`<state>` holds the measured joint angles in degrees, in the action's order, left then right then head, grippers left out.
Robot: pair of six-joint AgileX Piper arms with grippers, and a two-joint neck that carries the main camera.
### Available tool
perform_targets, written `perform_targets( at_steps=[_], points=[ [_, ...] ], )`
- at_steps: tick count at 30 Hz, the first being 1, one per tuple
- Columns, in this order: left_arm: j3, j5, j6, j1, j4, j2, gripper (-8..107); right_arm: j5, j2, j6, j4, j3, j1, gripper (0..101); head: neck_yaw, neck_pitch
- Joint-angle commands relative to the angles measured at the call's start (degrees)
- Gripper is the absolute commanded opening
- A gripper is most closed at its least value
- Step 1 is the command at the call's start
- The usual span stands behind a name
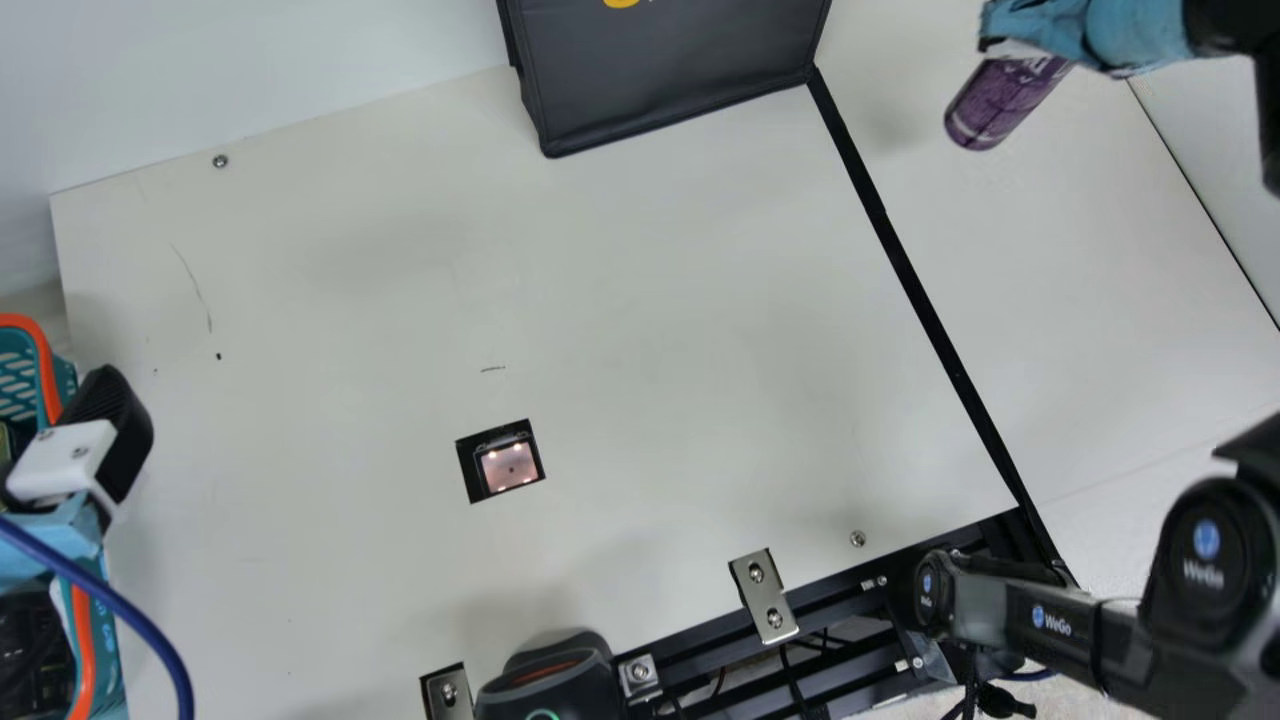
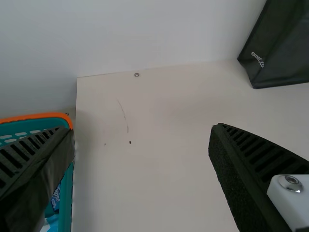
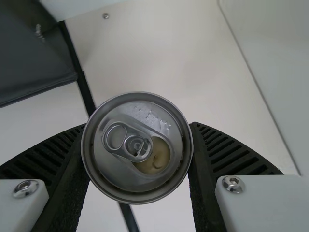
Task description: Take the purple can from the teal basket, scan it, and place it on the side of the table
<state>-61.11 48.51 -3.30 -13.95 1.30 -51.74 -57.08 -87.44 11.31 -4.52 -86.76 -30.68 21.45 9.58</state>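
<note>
Can (image 1: 1000, 102), purple, is at upper right in the main view, tilted, clamped in the right gripper (image 1: 1100, 30), over the part of the cream table (image 1: 690, 300) beyond the black strip (image 1: 925, 270). Gap between can and table: can't tell. Black bag (image 1: 670, 80) sits at the far edge, left of the strip. Left gripper (image 1: 65, 462) is at the left edge by the teal basket (image 1: 45, 365) with its orange rim. Lit scanner window (image 1: 510, 468) is set in the table; dark scanner device (image 1: 550, 690) at the near edge, beside metal brackets (image 1: 763, 595).

Left wrist view: left gripper (image 2: 142, 133) has its fingers wide apart, tabletop seen between them. Basket rim next to one finger, blue item (image 2: 56, 197) inside the basket.

Right wrist view: right gripper (image 3: 137, 130) has ribbed fingers pressed on both sides of the can. Silver top with ring tab (image 3: 126, 141) faces the camera.
</note>
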Motion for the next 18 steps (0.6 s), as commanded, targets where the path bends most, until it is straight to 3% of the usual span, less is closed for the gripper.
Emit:
perform_targets(
  at_steps=[1, 8, 18],
  points=[
    [0.0, 0.0, 0.0, 0.0, 0.0, 0.0, 90, -0.25, -3.77, 5.12, -1.55, -3.17, -2.74, 0, 0.13, -1.66],
    [0.0, 0.0, 0.0, 0.0, 0.0, 0.0, 90, -1.23, -11.93, 9.77, -3.1, -11.13, -5.41, 0, 0.13, -1.66],
    [0.0, 0.0, 0.0, 0.0, 0.0, 0.0, 90, -3.54, -22.78, 11.6, -2.87, -23.1, -5.66, 0, 0.13, -1.66]
  ],
)
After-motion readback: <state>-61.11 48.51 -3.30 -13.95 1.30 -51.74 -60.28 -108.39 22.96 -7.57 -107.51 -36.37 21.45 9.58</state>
